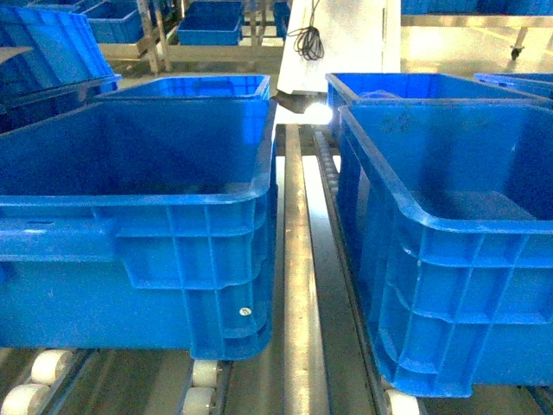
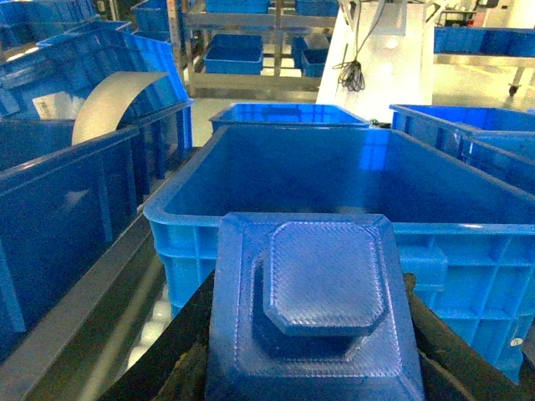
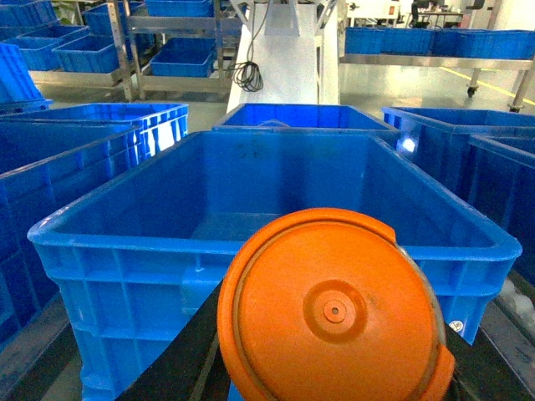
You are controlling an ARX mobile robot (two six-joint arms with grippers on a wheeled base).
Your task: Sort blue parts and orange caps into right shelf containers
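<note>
In right hand [image 3: 334, 368]: orange cap [image 3: 334, 309], before container [image 3: 276, 242].

Left claw [image 2: 313, 368] closed around a blue part [image 2: 313, 313], right claw [image 3: 334, 368] around an orange cap [image 3: 334, 309].

Metal shelving racks [image 2: 251, 50], white column [image 1: 346, 43], glossy pale floor [image 3: 401, 83]

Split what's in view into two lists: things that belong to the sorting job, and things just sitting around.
Job:
- blue part, held in the left gripper
- orange cap, held in the right gripper
- left crate
- right crate

Bystanders:
- black cable
- background shelf of crates
- roller track
</note>
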